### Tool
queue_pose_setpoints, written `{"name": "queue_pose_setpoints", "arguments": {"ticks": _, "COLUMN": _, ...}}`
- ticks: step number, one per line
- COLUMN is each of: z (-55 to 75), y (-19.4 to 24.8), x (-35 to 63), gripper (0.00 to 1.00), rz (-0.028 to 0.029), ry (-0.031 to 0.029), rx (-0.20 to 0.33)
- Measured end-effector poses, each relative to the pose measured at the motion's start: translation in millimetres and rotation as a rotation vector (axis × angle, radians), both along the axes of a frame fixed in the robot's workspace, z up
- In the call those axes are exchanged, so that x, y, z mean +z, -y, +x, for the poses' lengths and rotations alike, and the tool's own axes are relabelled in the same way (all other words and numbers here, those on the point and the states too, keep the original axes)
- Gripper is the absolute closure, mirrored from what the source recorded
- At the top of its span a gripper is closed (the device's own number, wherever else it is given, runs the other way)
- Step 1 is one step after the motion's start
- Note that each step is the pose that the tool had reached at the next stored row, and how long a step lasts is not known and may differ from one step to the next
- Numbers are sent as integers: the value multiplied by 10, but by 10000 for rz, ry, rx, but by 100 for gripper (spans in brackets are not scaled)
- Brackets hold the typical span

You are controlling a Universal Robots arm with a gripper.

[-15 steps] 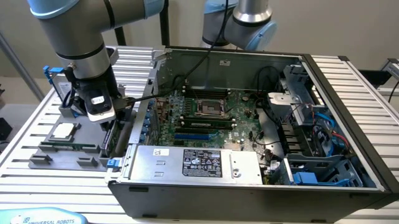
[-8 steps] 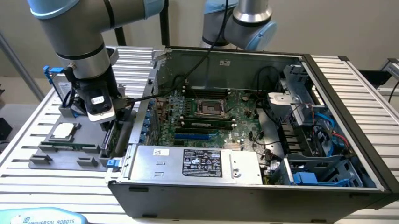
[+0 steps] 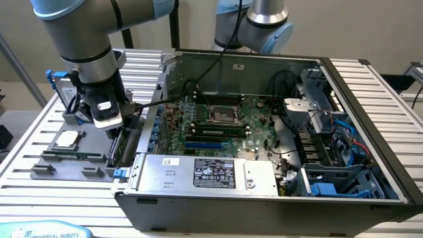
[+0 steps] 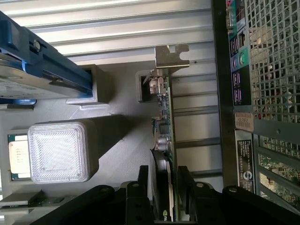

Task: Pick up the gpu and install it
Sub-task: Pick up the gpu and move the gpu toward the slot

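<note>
Your pincer (image 4: 164, 177) stands apart, one finger (image 4: 143, 185) on each flank of the card (image 4: 165, 126). The card stands on edge in the grey tray (image 4: 117, 140) directly beneath the pincer, its metal bracket (image 4: 171, 56) well beyond the fingertips. I judge nothing is clamped yet. Centre the card between the fingers, squeeze both faces evenly, and mind the computer case (image 4: 229, 117) close alongside.

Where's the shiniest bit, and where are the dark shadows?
Wrist view: the ribbed white block glares brightest, its shadow falling across the grey tray toward the gpu; the gripper looks nearly black. Exterior view: the slatted table is palest, the computer case darkest inside.
</note>
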State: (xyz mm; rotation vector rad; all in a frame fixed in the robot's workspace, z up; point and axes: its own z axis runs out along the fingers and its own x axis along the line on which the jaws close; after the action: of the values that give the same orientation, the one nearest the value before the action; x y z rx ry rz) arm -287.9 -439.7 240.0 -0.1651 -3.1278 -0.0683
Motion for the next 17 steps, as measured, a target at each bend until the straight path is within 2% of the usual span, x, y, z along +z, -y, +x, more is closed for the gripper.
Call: {"name": "queue_pose_setpoints", "arguments": {"ticks": 17, "z": 0, "y": -31, "x": -33, "gripper": 61, "rz": -1, "ry": -1, "rx": 30}}
